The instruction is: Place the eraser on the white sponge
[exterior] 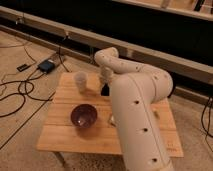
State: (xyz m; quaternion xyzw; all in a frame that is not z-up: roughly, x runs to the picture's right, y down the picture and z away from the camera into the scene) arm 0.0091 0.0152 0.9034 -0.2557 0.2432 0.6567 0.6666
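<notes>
My gripper (105, 89) reaches down over the table's far side, just right of the white cup. It is shut on a small black block, the eraser (105, 92), which is lifted off the tabletop. A corner of the white sponge (111, 119) peeks out beside my arm, right of the purple bowl. The arm hides the rest of the sponge.
A wooden table (65, 135) holds a white cup (81, 80) at the back and a purple bowl (84, 116) in the middle. My bulky white arm (135, 120) covers the table's right half. Cables and a small dark box (46, 66) lie on the floor at left.
</notes>
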